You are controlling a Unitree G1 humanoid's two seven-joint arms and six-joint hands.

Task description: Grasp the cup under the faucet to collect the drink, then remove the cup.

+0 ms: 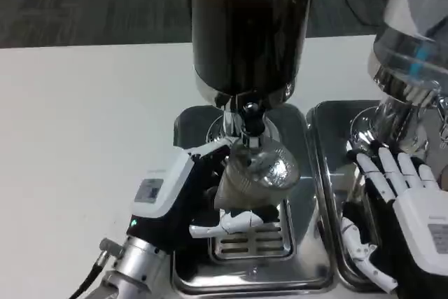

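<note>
A clear ribbed plastic cup [255, 171] is held by my left hand [189, 194] right below the faucet [250, 120] of the dark drink dispenser [250, 29]. The cup leans, its mouth tipped up and to the right toward the spout. It hangs over the slotted drip grate [252, 239]. My fingers wrap its lower part. I cannot tell if liquid is in it. My right hand [406, 204] rests with fingers spread over the neighbouring steel tray, holding nothing.
Two steel drip trays sit side by side, the left tray [189, 274] under the dark dispenser and the right tray [329, 194] under a second, clear dispenser [413, 40]. White table [77, 138] stretches to the left.
</note>
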